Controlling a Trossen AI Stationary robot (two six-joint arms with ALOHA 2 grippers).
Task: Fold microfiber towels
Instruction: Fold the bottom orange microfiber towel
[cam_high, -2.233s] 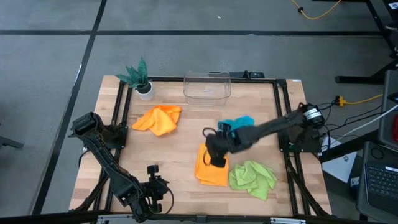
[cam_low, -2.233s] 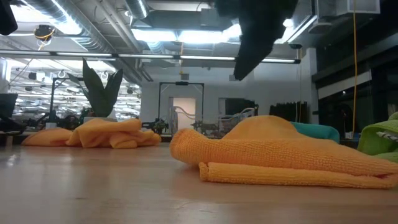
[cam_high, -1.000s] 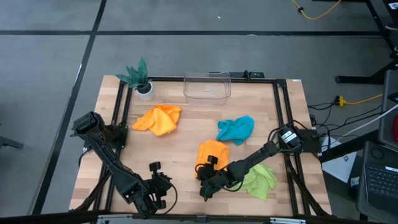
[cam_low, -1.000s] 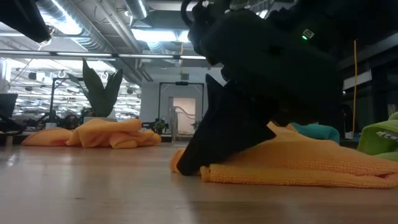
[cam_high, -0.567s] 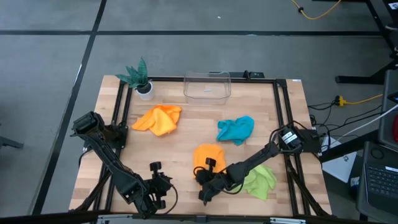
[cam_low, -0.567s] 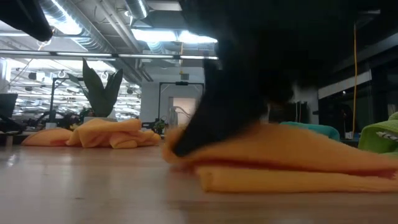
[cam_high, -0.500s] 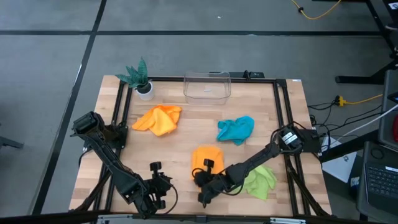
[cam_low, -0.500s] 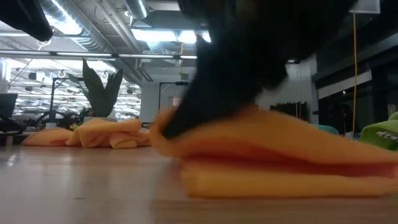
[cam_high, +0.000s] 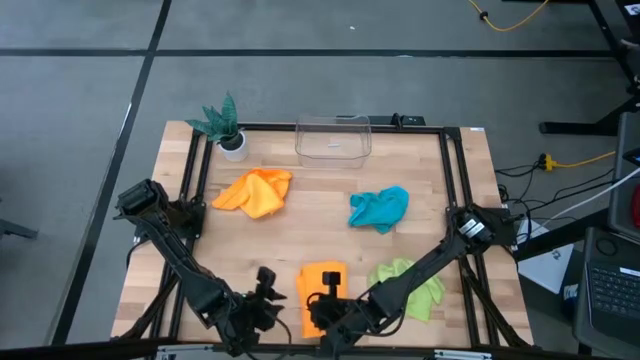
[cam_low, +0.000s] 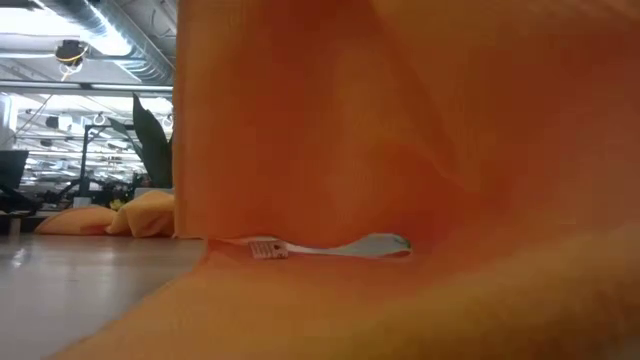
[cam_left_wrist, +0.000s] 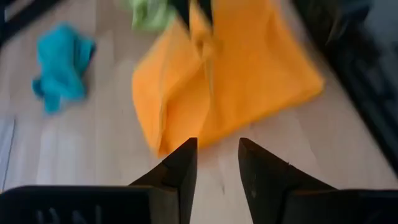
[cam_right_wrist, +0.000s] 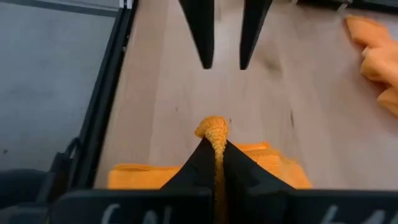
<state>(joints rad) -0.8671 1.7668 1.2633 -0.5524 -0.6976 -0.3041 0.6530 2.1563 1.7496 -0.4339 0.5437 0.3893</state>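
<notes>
- Right gripper (cam_high: 322, 305) is down at the near edge of the table, pinched tight on a ridge of the orange towel (cam_high: 321, 290); the right wrist view shows the cloth (cam_right_wrist: 213, 134) squeezed up between the two fingers.
- That orange towel lies near-centre on the wooden table (cam_high: 300, 215), a fairly tidy rectangle from above, so I'd call it partly folded, with a fold in hand right now.
- Left gripper (cam_high: 263, 300) sits just to the left of it, jaws parted and holding nothing; its wrist view looks over the orange cloth (cam_left_wrist: 217, 81) with a layered edge showing.
- In the low view the orange fabric (cam_low: 400, 150) fills nearly the whole picture, hanging right in front of the lens.
- Still waiting: the second orange towel (cam_high: 255, 191), crumpled far-left; the teal towel (cam_high: 379, 208), bunched right of centre; the lime green towel (cam_high: 412, 286), heaped at near right just beside the right arm.
- My read: one towel under way, three untouched, none clearly finished, so the task is early.
- Far edge: a clear plastic bin (cam_high: 333, 138) and a small potted plant (cam_high: 225, 125), both well apart from the action.
</notes>
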